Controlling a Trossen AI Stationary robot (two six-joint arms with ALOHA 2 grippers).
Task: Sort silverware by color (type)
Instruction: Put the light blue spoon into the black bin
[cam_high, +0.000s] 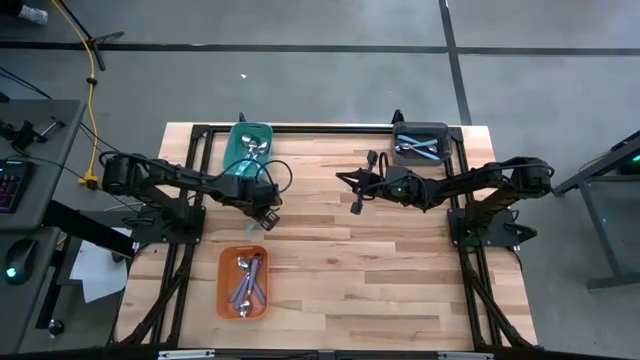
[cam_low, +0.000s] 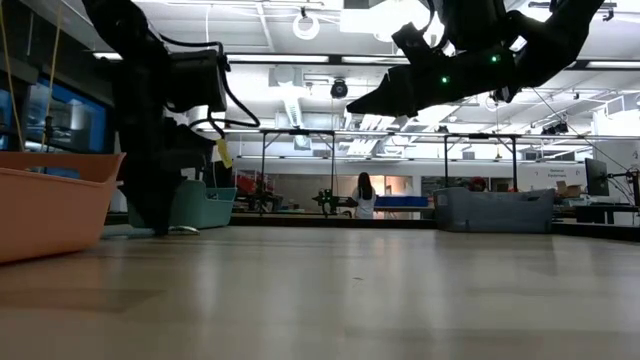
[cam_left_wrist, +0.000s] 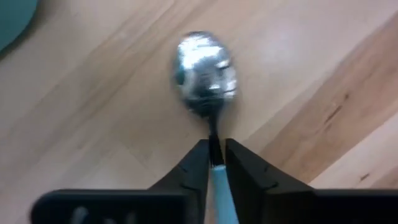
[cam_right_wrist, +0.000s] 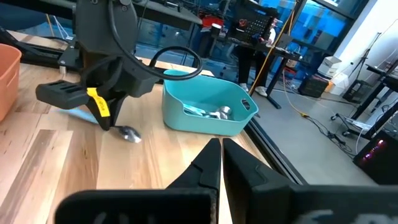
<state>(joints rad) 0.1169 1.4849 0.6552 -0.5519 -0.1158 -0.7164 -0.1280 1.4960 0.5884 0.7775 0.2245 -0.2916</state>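
Observation:
My left gripper (cam_high: 270, 214) is shut on a spoon with a light-blue handle, just in front of the teal bin (cam_high: 248, 148). The spoon's shiny bowl (cam_left_wrist: 205, 73) points away from the fingers. In the right wrist view that bowl (cam_right_wrist: 129, 134) sits at the table surface below the left gripper (cam_right_wrist: 104, 117). My right gripper (cam_high: 348, 182) is shut on nothing and hovers above the middle of the table (cam_low: 352, 108), pointing toward the teal bin (cam_right_wrist: 208, 111), which holds other spoons. My left gripper pinches the spoon between its two fingertips at the neck (cam_left_wrist: 215, 154), where the blue handle meets the metal bowl. The fingers (cam_left_wrist: 198, 163) come down steeply from above and stand on either side of the spoon. The bowl is down at the table (cam_left_wrist: 298, 74), and the handle runs back between the fingers.
An orange bin (cam_high: 243, 282) near the near-left edge holds purple-handled spoons. A grey bin (cam_high: 420, 143) at the far right holds more spoons. A black frame rail (cam_high: 330, 128) borders the table's far edge. Bare wood (cam_high: 350, 270) lies between the arms and the near edge.

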